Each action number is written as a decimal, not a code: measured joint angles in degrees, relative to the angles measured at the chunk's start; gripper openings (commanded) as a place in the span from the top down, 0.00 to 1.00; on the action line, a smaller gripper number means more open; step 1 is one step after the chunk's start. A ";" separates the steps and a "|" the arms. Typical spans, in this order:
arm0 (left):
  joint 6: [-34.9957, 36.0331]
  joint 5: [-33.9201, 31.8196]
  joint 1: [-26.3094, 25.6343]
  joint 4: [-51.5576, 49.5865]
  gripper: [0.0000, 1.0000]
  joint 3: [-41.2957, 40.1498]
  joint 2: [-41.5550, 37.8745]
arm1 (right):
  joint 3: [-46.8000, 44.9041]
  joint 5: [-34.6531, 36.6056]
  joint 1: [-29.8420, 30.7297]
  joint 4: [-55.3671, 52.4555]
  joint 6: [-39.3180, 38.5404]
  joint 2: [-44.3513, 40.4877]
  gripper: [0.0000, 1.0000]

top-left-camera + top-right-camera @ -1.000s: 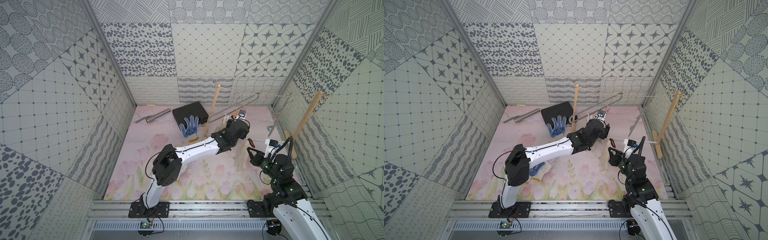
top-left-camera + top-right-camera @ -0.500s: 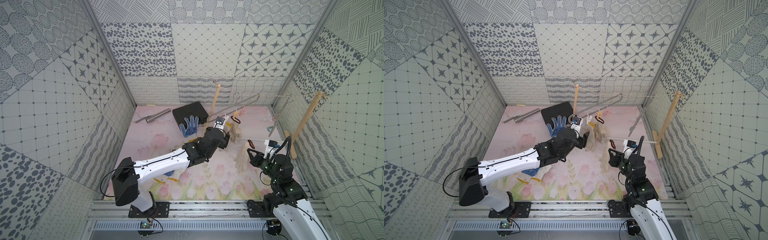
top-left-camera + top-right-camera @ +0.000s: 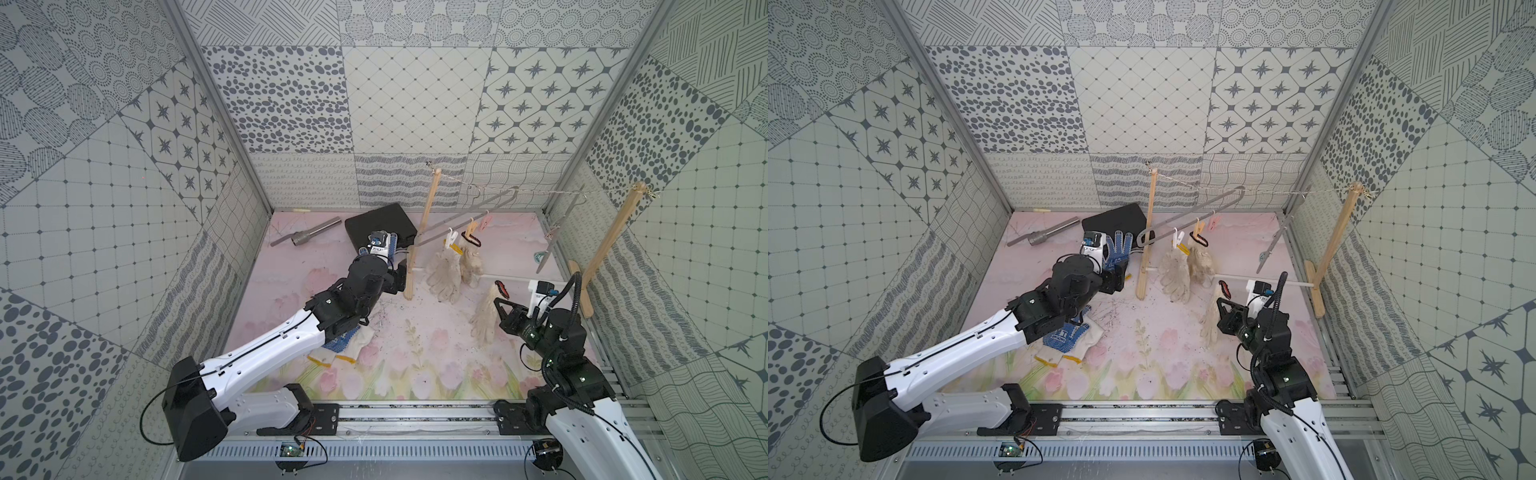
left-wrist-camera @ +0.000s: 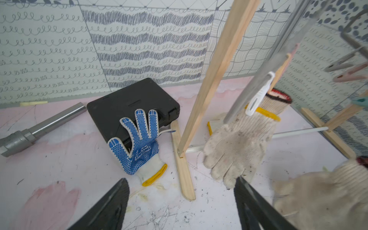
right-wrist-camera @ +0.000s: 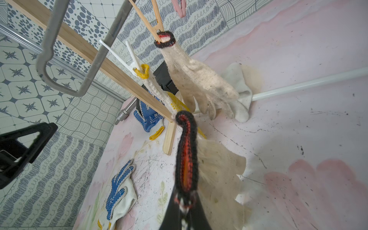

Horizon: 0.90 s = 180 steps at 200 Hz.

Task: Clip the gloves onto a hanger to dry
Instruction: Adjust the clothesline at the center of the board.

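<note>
The grey hanger [image 3: 469, 214] slants down from the string. Two cream gloves hang from its pegs: a yellow-cuffed one [image 3: 446, 272] on a white peg and a black-and-red-cuffed one [image 3: 471, 259] beside it. My left gripper [image 4: 182, 181] is open and empty, well above the floor next to the near wooden post. A blue-dotted glove [image 4: 137, 143] leans on the black case just beyond it. My right gripper [image 5: 184, 205] is shut on the black-and-red cuff of a third cream glove [image 5: 219, 175], which hangs from it at the right. Another blue-dotted glove [image 3: 1065, 334] lies under my left arm.
Two wooden posts [image 3: 419, 241] [image 3: 606, 245] joined by string stand on flat feet, with a white rod [image 3: 519, 279] between the feet. A black case [image 3: 380, 224] and a metal pipe [image 3: 307, 235] lie at the back. A second grey hanger [image 3: 557, 232] hangs by the right wall.
My left arm has drawn back from the hanger toward the left, and its jaws have opened wider. The yellow-cuffed glove now hangs free on the white peg. My right arm has stayed put.
</note>
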 measured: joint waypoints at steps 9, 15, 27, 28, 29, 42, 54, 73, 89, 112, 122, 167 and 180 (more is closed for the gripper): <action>-0.20 1.90 1.95 0.70 0.16 -2.54 -0.15 | 0.00 -0.02 0.00 0.00 0.04 0.04 1.00; -0.50 3.30 3.30 1.16 0.17 -4.17 0.02 | 0.00 -0.04 0.00 0.00 0.11 0.15 1.00; -1.05 5.44 5.25 1.95 0.18 -6.23 0.94 | 0.00 -0.13 0.00 -0.02 0.15 0.31 1.00; -1.07 5.68 5.42 2.03 0.19 -6.38 1.14 | 0.00 -0.17 0.00 -0.04 0.17 0.31 1.00; -1.16 5.88 5.60 2.10 0.19 -6.54 1.29 | 0.00 -0.20 0.00 -0.04 0.17 0.31 1.00; -1.88 8.46 7.32 3.48 0.27 -7.80 3.98 | 0.04 -0.52 0.00 -0.04 0.35 0.28 1.00; -2.38 10.91 8.24 4.94 0.39 -8.28 7.06 | 0.11 -0.85 0.00 -0.04 0.44 0.28 1.00; -3.52 15.08 9.35 8.20 0.67 -8.63 12.76 | 0.46 -1.18 0.00 -0.50 0.68 0.20 1.00; -5.01 18.45 9.86 11.15 0.76 -8.68 17.18 | 1.36 -1.25 0.00 -1.92 0.76 -0.24 1.00; -7.02 22.53 10.16 15.37 0.92 -8.50 22.84 | 3.63 -1.16 -0.07 -3.26 0.61 -1.20 1.00; -8.11 24.55 10.19 17.11 0.95 -8.07 25.40 | 4.42 -1.07 -0.13 -3.30 0.46 -1.44 1.00; -13.68 30.88 9.03 23.85 0.96 -4.92 34.64 | 4.92 -0.94 -0.28 -3.30 0.37 -1.20 1.00; -15.06 32.09 7.87 25.33 0.95 -3.61 36.83 | 4.90 -0.92 -0.28 -3.28 0.37 -0.96 1.00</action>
